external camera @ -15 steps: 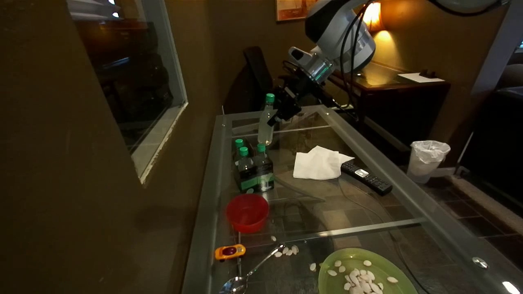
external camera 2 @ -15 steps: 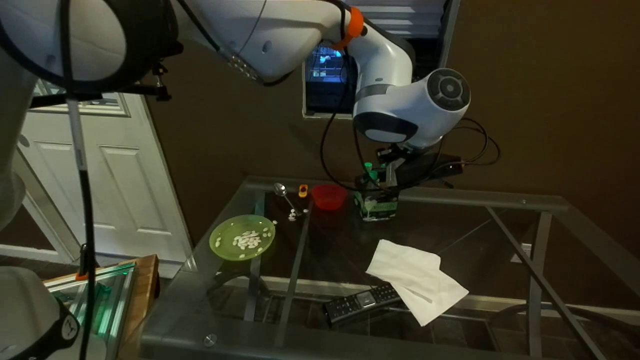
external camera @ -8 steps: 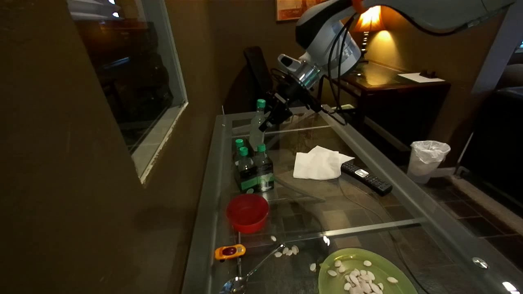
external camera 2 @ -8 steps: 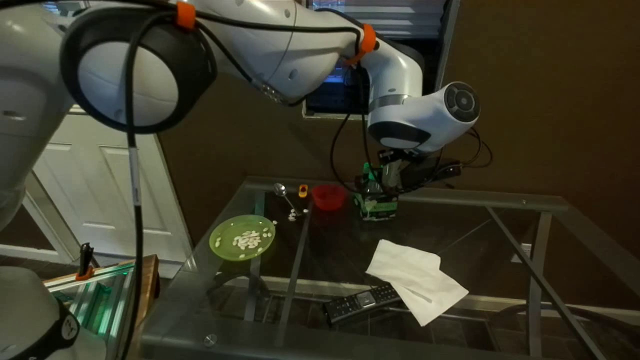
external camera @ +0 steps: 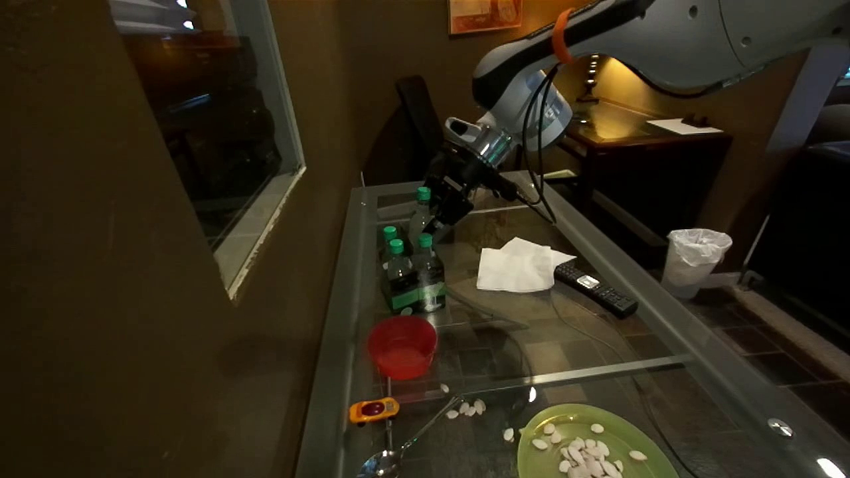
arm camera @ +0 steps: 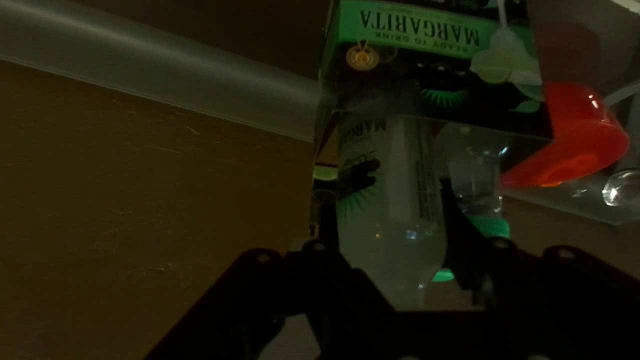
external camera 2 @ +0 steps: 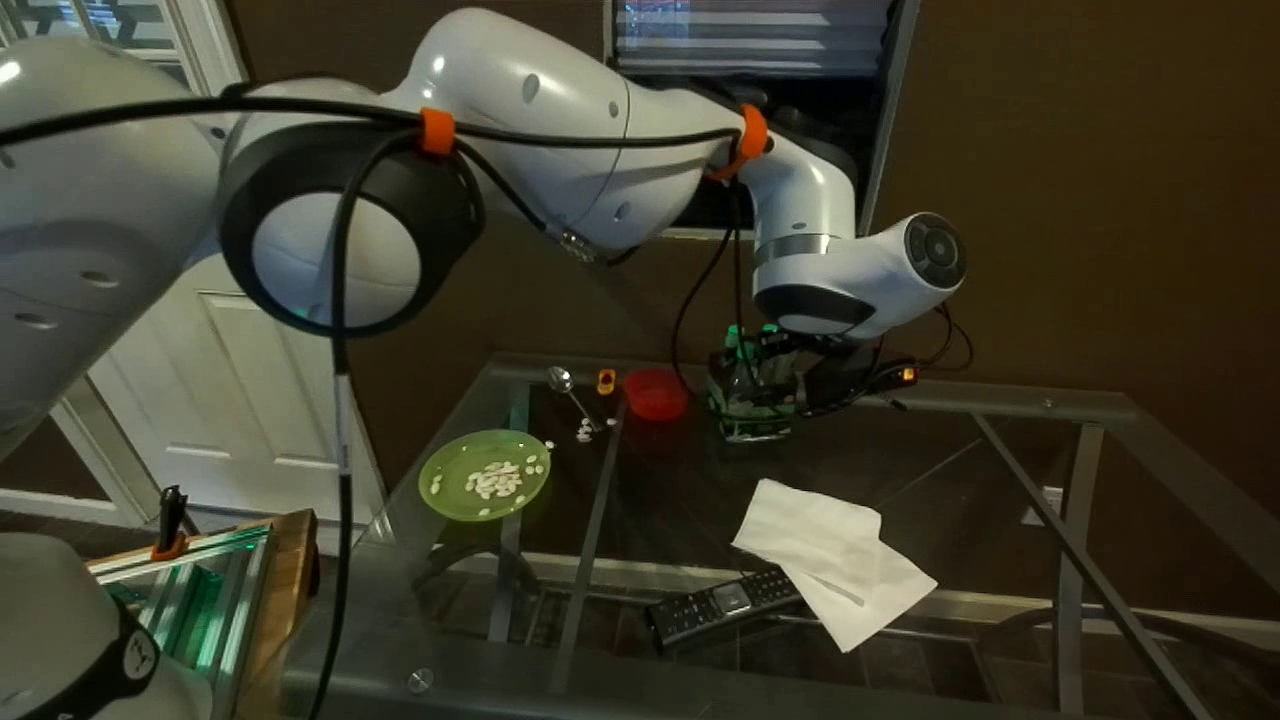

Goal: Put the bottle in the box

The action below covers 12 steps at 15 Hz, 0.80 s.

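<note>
1. The claw (arm camera: pixel 387 210) is closed in on the bottle (external camera: pixel 418 222) and has hold of it: in the wrist view its fingers (arm camera: pixel 457 240) lie along both sides, the gap no wider than the bottle.
2. In an exterior view the bottle is nearly upright, green cap (external camera: pixel 423 193) toward 12 o'clock, and the arm (external camera: pixel 531 106) comes to it from 1 o'clock.
3. The bottle is at the box (external camera: pixel 406 299), 12 o'clock from its middle in that view. In the wrist view its lower end drops from sight at the edge of the box's printed side; how deep it sits I cannot tell.
4. Three other green-capped bottles (external camera: pixel 399 265) stand in the box.
5. With the box as the clock's centre in the same view, a red bowl (external camera: pixel 402 345) sits near at 6 o'clock. Farther out lie a spoon (external camera: pixel 384 463), also about 6, and a yellow toy car (external camera: pixel 374 409), between 6 and 7.
6. White napkins (external camera: pixel 518 265) lie just before 3 o'clock, a remote (external camera: pixel 596 290) at 3 with one end at their edge.
7. A green plate (external camera: pixel 624 428), well apart between 4 and 5 o'clock, carries pale seeds (external camera: pixel 576 454); more are scattered near the spoon on the bench (external camera 2: pixel 500 680).
</note>
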### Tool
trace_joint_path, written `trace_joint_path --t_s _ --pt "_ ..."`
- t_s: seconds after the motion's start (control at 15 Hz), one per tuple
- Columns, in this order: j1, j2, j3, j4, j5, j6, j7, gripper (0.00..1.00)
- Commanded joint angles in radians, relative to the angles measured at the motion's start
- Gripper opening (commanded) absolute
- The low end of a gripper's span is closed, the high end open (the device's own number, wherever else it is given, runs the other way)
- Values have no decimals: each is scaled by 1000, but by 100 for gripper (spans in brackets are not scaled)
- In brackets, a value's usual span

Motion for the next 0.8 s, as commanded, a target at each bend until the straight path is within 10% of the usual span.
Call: trace_joint_path --t_s 0.0,0.53,0.6,0.67,0.73 --pt "-8 74 24 114 -60 -75 42 27" --pt "7 151 38 203 -224 -163 54 27" --pt "6 155 44 212 -238 -167 56 42" --pt "8 153 46 219 -257 -172 55 77" --pt "6 153 55 226 -271 -175 55 78"
